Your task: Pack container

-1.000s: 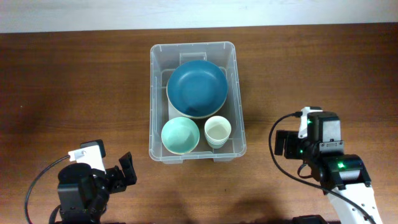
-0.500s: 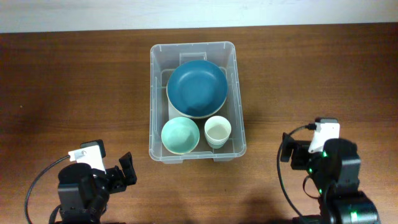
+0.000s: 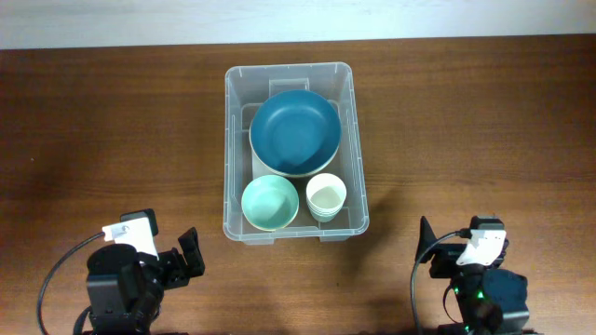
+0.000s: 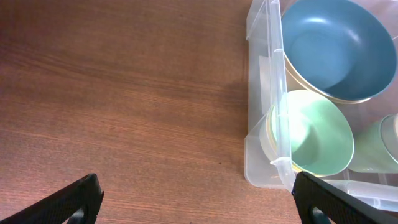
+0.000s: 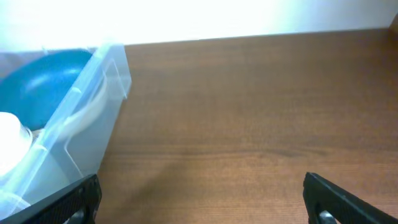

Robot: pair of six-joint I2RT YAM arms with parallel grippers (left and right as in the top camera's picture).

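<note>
The clear plastic container point(image 3: 231, 140) stands upright at the table's middle. It holds a large blue bowl point(image 3: 294, 132), a small mint-green bowl point(image 3: 269, 202) and a stack of pale cups point(image 3: 326, 196). My left gripper point(image 4: 199, 202) is open and empty, raised at the front left, over bare wood beside the container's corner point(image 4: 264, 162). My right gripper point(image 5: 205, 199) is open and empty at the front right, with the container point(image 5: 93, 106) to its left. In the overhead view both arms sit at the near edge, the left arm point(image 3: 140, 270) and the right arm point(image 3: 475, 279).
The wooden table point(image 3: 484, 121) spreads around the container. A pale wall band point(image 3: 298, 19) runs along the far edge. Black cables point(image 3: 56, 274) loop beside each arm base.
My right arm has drawn back toward the near edge and lower in the overhead view. The left arm and the container's contents have not moved.
</note>
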